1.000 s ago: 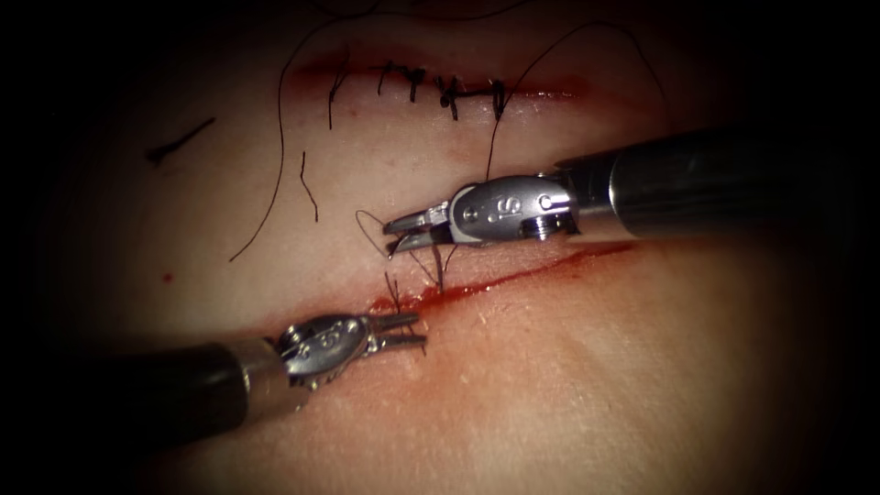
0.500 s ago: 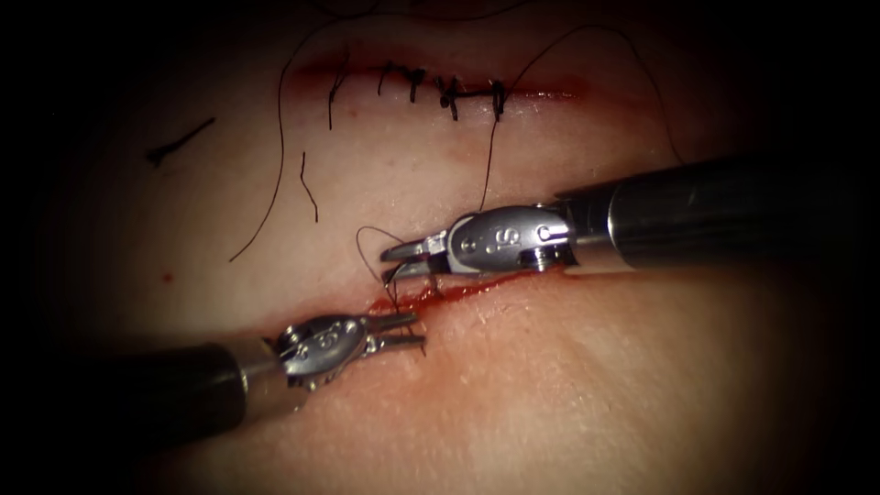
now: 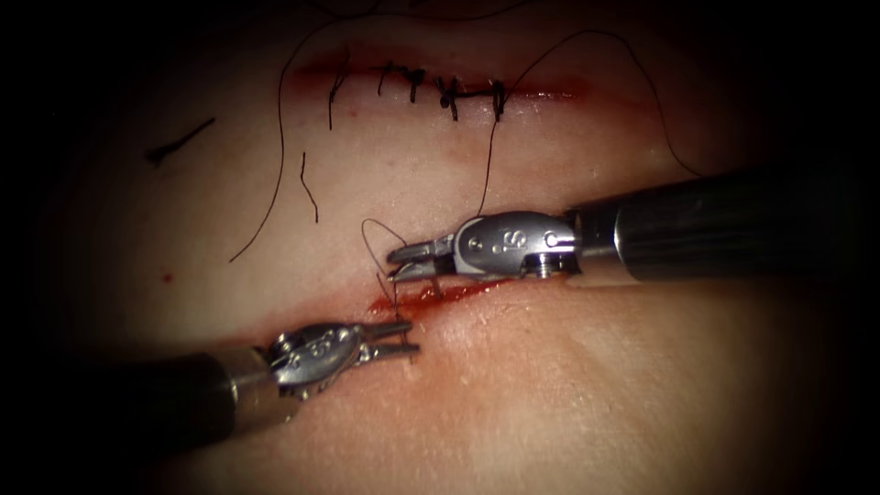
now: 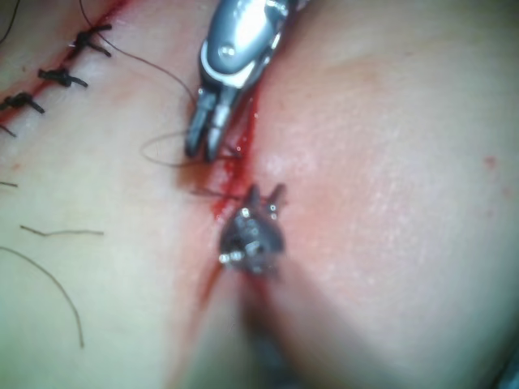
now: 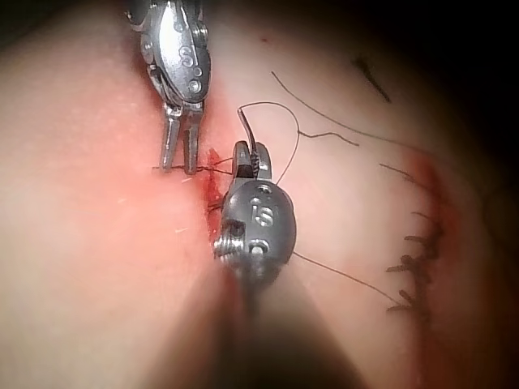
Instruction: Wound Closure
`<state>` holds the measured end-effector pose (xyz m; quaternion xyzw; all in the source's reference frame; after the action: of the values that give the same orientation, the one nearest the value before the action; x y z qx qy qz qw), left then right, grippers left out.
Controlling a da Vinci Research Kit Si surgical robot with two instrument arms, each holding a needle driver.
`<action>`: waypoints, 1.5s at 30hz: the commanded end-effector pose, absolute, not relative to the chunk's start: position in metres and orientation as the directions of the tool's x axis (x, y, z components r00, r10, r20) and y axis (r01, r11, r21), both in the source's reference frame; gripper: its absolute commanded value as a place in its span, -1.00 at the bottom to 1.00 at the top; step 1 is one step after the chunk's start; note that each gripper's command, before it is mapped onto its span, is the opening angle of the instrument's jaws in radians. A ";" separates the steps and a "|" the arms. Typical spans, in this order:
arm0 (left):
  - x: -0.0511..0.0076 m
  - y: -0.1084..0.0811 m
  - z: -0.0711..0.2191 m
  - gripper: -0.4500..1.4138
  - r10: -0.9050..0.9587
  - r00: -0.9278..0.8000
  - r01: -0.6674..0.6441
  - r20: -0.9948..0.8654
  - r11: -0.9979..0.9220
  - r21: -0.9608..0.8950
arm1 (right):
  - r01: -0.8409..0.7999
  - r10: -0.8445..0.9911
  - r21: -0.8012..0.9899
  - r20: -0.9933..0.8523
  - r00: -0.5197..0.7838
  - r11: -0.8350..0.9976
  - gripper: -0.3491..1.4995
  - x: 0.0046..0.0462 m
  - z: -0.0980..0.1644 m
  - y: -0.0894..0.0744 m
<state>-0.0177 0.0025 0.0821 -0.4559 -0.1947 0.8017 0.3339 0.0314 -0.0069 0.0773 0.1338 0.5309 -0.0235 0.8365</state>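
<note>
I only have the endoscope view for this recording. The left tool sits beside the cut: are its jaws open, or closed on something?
Observer: In the right wrist view, the left tool has its jaws apart and grips nothing. Its tips rest at a short thread end lying across the cut.
Operator: And the right tool?
Observer: In the same view, the right tool looks slightly open at the thread, which loops out from its tip.

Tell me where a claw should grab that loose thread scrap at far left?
Probably mid-length, from above, claw set across it: the thread scrap lies flat and slanted on the tissue. The right claw is slightly open at the thread; the left claw is open, empty.
</note>
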 end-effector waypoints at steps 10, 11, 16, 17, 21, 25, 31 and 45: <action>-0.0217 0.000 0.080 -0.28 0.703 -0.368 -0.331 -0.609 -0.711 -0.621 | 0.124 0.212 0.290 -0.879 0.428 0.949 -1.00 0.0315 0.078 -0.006; -0.0218 0.000 0.080 -0.28 0.702 -0.368 -0.328 -0.610 -0.712 -0.621 | 0.122 0.217 0.294 -0.877 0.428 0.948 -1.00 0.0315 0.078 -0.006; -0.0216 0.000 0.080 -0.28 0.699 -0.370 -0.325 -0.612 -0.714 -0.620 | 0.119 0.233 0.310 -0.874 0.426 0.943 -1.00 0.0315 0.078 -0.006; -0.0216 0.000 0.081 -0.28 0.699 -0.370 -0.325 -0.612 -0.715 -0.619 | 0.119 0.238 0.315 -0.873 0.425 0.942 -1.00 0.0316 0.078 -0.006; -0.0218 0.000 0.081 -0.28 0.695 -0.374 -0.327 -0.614 -0.718 -0.614 | 0.118 0.259 0.336 -0.868 0.425 0.934 -1.00 0.0317 0.078 -0.007; -0.0219 -0.001 0.083 -0.28 0.688 -0.389 -0.320 -0.612 -0.724 -0.611 | 0.112 0.270 0.346 -0.865 0.424 0.932 -1.00 0.0317 0.078 -0.007; -0.0221 -0.001 0.083 -0.28 0.685 -0.398 -0.312 -0.610 -0.727 -0.612 | 0.102 0.305 0.379 -0.855 0.420 0.920 -1.00 0.0317 0.078 -0.007; -0.0216 -0.001 0.084 -0.30 0.679 -0.407 -0.301 -0.612 -0.732 -0.612 | 0.096 0.430 0.511 -0.798 0.422 0.854 -1.00 0.0315 0.079 -0.008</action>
<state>-0.0209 -0.0003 0.0832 -0.4531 -0.2066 0.8131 0.3014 0.0311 -0.0076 0.0783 0.2491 0.5259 0.1037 0.8066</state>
